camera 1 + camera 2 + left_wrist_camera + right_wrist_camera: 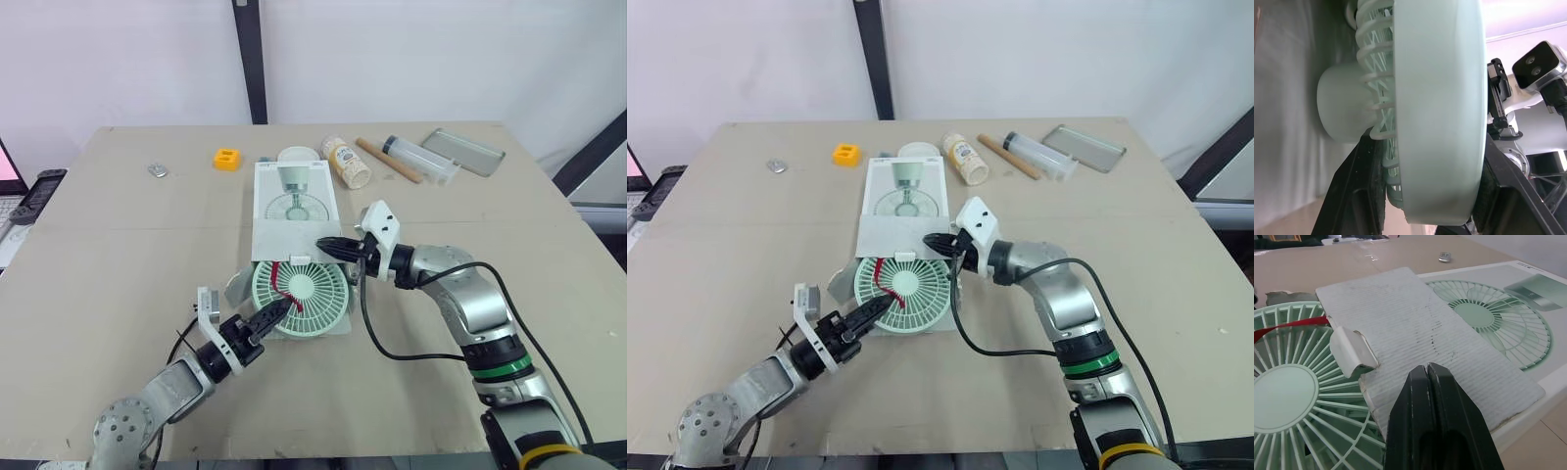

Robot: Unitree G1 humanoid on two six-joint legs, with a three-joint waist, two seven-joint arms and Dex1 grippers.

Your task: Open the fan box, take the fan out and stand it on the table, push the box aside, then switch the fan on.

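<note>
Gripping the pale green fan (301, 297) by its near rim with the left claw (277, 311) — one black finger (1356, 196) on each side of the rim, clamped tight. Reaching in low from the near-left corner of the surface (118, 255), forearm angled toward the middle, wrist close to the tabletop. Holding the fan face-up at the near, open end of the box (294, 211), with a red strap (277, 279) draped over the grille. Bending the right arm at the elbow, forearm pointed left across the surface from the right side. Keeping the right claw (328, 247) clenched on nothing, fingers pressed flat together — tips set at the edge of the opened cardboard flap (1440, 347), just beyond the fan's far rim.
</note>
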